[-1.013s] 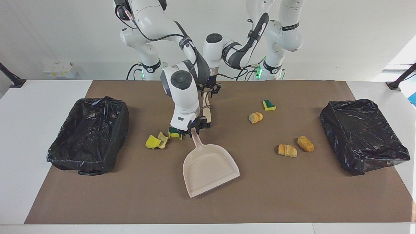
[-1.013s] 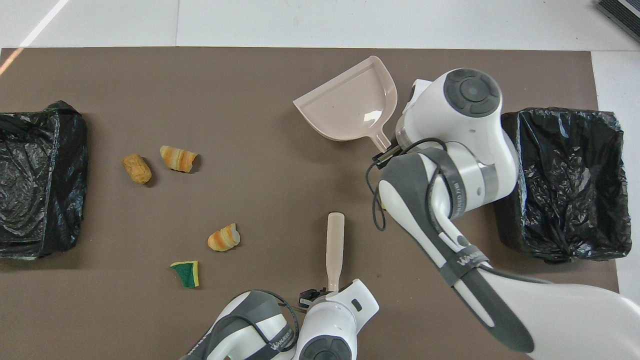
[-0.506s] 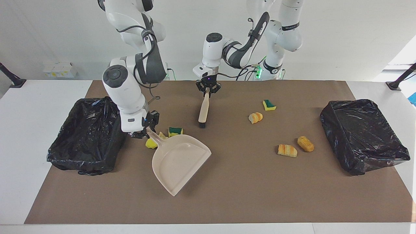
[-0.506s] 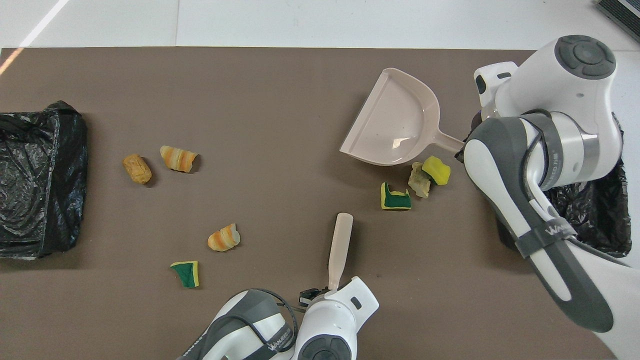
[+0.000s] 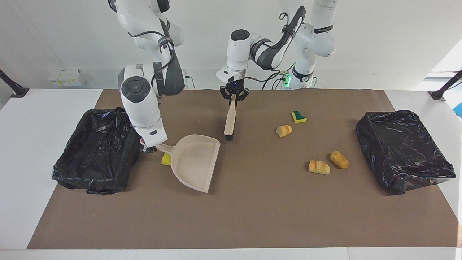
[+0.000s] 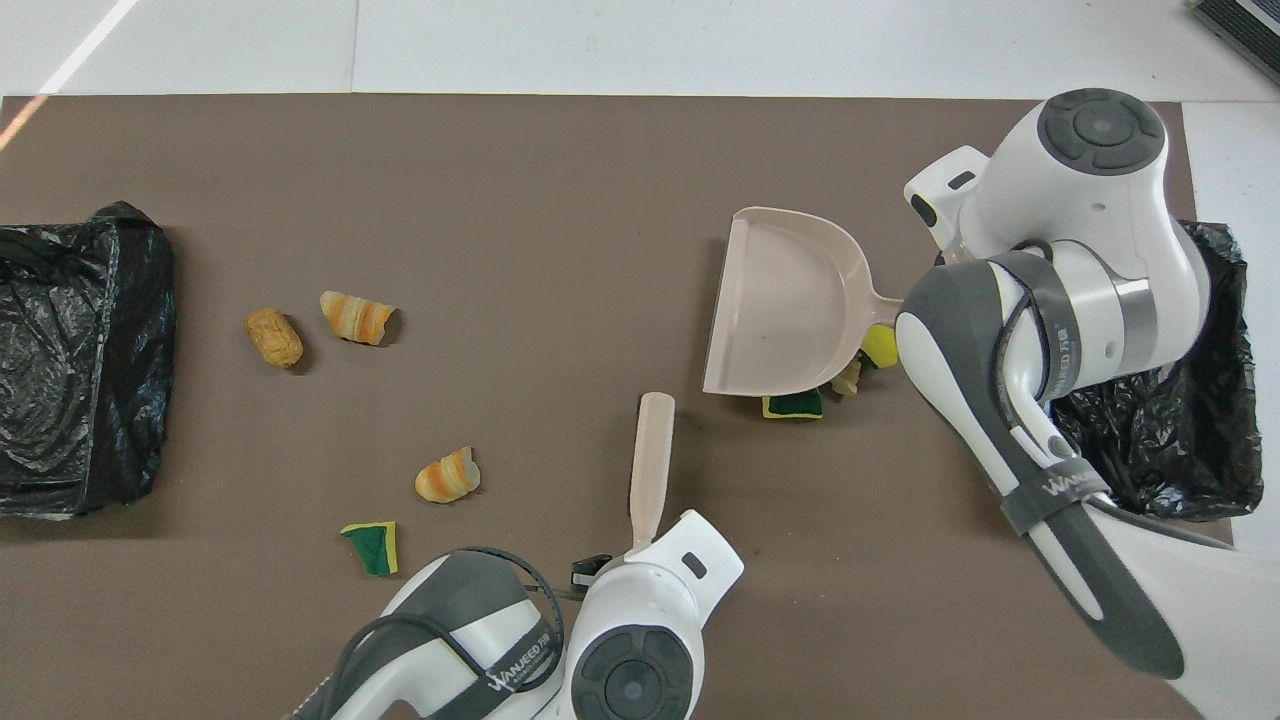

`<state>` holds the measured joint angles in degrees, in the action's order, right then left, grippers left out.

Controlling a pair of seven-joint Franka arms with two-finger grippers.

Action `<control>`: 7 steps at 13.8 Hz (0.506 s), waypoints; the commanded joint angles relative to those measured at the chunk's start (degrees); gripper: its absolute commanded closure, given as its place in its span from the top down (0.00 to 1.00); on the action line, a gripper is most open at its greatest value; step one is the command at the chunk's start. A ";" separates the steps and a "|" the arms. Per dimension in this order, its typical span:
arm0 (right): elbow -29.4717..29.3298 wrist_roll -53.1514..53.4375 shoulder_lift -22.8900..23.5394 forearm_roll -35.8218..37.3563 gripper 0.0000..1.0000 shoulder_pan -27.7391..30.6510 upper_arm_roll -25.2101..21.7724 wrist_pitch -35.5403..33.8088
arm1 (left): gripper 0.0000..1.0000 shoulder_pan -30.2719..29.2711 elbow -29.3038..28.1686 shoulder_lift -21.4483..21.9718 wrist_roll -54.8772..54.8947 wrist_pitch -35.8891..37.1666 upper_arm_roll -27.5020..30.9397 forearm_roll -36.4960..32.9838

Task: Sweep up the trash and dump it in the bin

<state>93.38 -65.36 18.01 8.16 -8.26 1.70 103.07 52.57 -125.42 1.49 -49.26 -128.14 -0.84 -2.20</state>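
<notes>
Overhead view, right of centre: dustpan (image 6: pixel 790 305), handle clamped in the right gripper (image 5: pixel 148 148) fingers, mouth toward frame left, sponge trash (image 6: pixel 795 403) just below its lower edge. Brush (image 6: pixel 648 455), clamped in the left gripper (image 5: pixel 234 96) fingers, lay lengthwise bottom-to-top, nearest that trash; bin (image 6: pixel 1190 420) at far right.

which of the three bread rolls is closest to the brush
The striped roll lying beside the green sponge piece. It is nearer the robots and closer to the brush than the other two rolls, which lie together toward the left arm's bin.
</notes>
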 commanded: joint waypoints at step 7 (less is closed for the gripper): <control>6.63 2.67 -2.89 2.30 0.00 -5.80 0.23 4.67 | 0.00 -13.43 5.97 1.85 -1.01 15.90 -0.30 -6.75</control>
<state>97.23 -65.05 16.18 9.23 -13.05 1.75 105.01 42.74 -120.41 2.89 -49.41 -115.22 -0.50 -6.73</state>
